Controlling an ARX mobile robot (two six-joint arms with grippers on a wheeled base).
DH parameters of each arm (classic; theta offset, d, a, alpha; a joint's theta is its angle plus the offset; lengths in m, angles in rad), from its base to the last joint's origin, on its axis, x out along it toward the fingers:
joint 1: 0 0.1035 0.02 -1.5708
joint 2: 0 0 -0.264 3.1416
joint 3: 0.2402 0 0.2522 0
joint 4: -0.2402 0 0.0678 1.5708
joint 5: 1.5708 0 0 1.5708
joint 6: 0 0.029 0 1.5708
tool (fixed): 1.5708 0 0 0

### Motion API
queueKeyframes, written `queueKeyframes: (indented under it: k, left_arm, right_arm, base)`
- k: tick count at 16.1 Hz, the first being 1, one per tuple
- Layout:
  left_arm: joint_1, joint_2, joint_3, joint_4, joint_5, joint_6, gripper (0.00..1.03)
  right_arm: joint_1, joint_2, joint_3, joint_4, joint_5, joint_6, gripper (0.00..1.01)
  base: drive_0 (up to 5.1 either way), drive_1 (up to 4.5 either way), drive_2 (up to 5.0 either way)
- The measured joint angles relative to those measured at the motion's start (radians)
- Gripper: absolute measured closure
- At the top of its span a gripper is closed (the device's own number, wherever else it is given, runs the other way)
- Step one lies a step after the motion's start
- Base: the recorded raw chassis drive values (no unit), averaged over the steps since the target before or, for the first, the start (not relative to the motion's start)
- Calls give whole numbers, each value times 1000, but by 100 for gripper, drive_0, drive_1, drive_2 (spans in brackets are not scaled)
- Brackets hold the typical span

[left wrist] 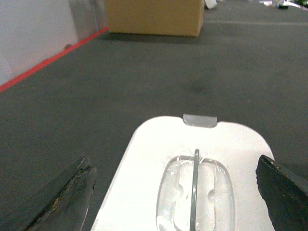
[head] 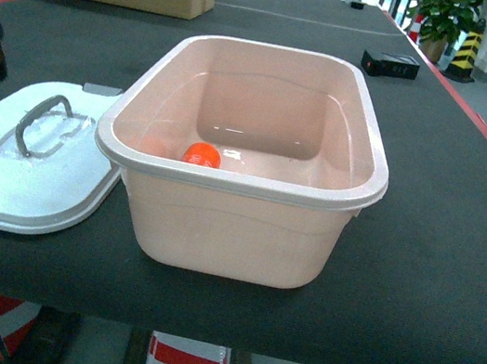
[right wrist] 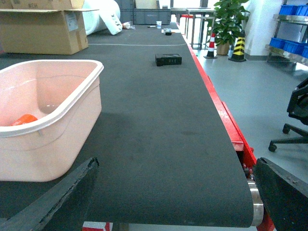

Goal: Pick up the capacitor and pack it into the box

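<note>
Judging from the head view, the packing looks largely done: the pink box (head: 246,159) sits open at frame centre on the dark bench (head: 443,227), an orange capacitor (head: 202,154) lies on its floor near the front wall, and the white lid (head: 29,168) rests flat at lower left, touching the box's side. Only the left arm is seen there. In the left wrist view, the left gripper (left wrist: 175,192) is held with fingers (left wrist: 65,202) spread wide above the lid's clear handle (left wrist: 196,190), so a centred descent astride that handle is advised. In the right wrist view, the right gripper (right wrist: 173,197) is likewise spread and empty, with the box at upper left.
</note>
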Motion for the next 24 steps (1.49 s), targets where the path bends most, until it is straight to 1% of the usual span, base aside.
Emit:
queueKeyframes:
  k: [2,12,18,19,21,24]
  left_arm:
    - [-1,114,70,-8,32,8,5]
    - [-2,229,169,-71,35,23,5]
    - [-2,282,239,-106,71,22,5]
    - [-4,301,261,-116,76,23,11]
    - [-4,329,288,-152,82,20,34]
    - [-5,352,291,-161,87,18,67]
  right_arm:
    - [0,0,0,0,0,0,3]
    - [0,0,0,0,0,0,3]
    - [0,0,0,0,0,0,3]
    - [0,0,0,0,0,0,3]
    - [0,0,0,0,0,0,3]
    - [0,0,0,0,0,0,3]
  base:
    - [0,0,0]
    - [0,0,0]
    - [0,0,0]
    - [0,0,0]
    - [0,0,0]
    - [0,0,0]
